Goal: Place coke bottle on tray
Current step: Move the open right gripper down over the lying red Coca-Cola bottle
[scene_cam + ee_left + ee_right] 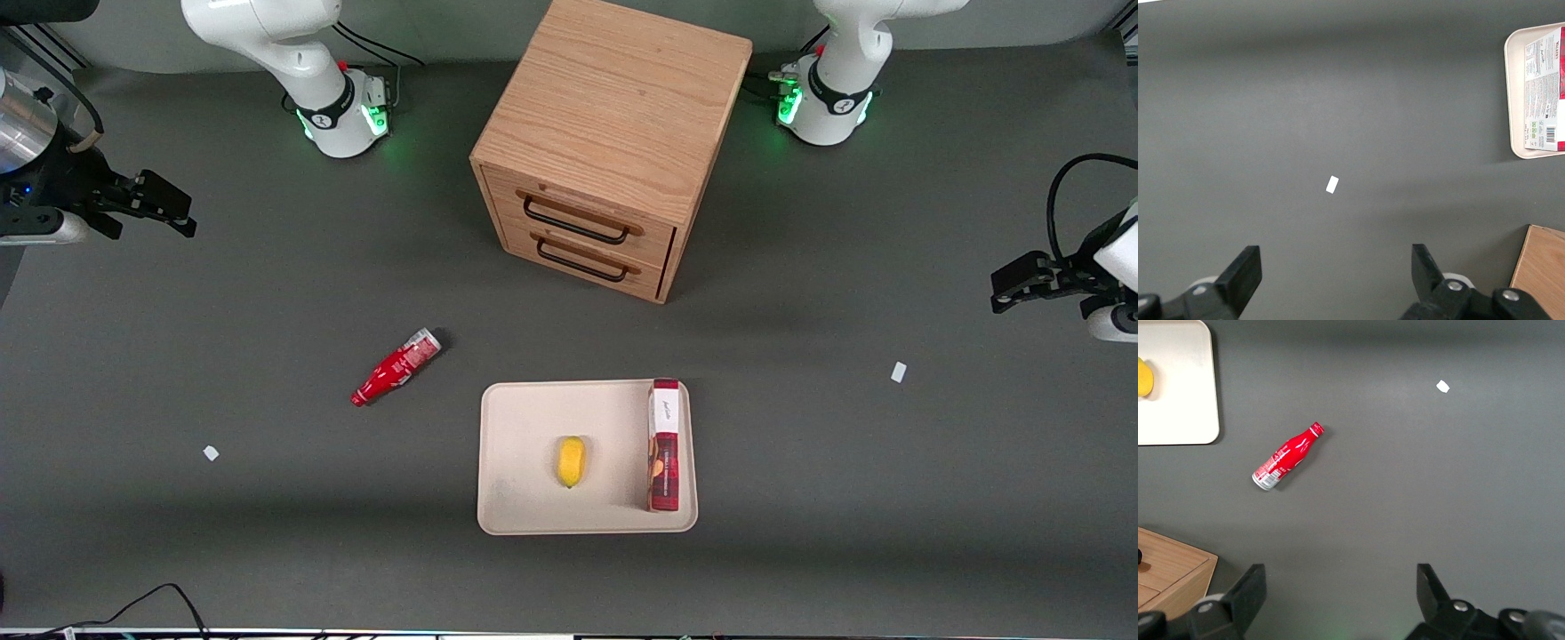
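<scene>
Black two-finger gripper (1338,600) on the working arm hangs high over bare mat at its own end of the table, fingers (1251,590) spread wide, holding nothing.

In the wrist view the coke bottle (1287,456) lies at about 11 o'clock from the gripper, well apart. It rests on its side on the grey mat (267,293), long axis diagonal, red cap at 1 o'clock, silver base at 7 o'clock.

In the front view the coke bottle (396,366) sits at about 10 o'clock from the beige tray (524,462), near it but not touching. The tray holds a lemon (571,460) and a red-and-white box (664,444) along one rim. Wooden two-drawer cabinet (613,142) stands farther from the front camera.

Judgement: the grasp should close across the bottle's diagonal.
</scene>
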Robot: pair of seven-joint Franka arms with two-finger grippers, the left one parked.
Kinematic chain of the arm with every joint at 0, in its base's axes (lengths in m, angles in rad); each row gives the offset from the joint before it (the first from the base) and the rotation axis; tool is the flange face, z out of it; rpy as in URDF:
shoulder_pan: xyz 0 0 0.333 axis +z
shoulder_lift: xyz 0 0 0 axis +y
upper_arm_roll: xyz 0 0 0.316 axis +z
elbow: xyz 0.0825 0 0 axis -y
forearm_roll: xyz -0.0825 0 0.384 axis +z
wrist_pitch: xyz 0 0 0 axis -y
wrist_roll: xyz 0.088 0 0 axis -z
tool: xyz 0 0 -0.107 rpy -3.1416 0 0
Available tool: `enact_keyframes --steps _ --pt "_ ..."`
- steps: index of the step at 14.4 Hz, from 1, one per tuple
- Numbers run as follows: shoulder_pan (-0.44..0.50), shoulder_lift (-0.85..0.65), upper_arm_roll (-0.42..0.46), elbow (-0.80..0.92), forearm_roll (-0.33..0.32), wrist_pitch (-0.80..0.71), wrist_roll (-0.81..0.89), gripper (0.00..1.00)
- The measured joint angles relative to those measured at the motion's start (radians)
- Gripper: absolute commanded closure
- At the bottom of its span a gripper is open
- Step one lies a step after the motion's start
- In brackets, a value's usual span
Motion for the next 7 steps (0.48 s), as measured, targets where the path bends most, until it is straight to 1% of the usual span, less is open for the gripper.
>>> enact_keyframes --steps 7 --pt "0.003 0.006 0.002 0.005 0.0 -0.01 0.0 0.0"
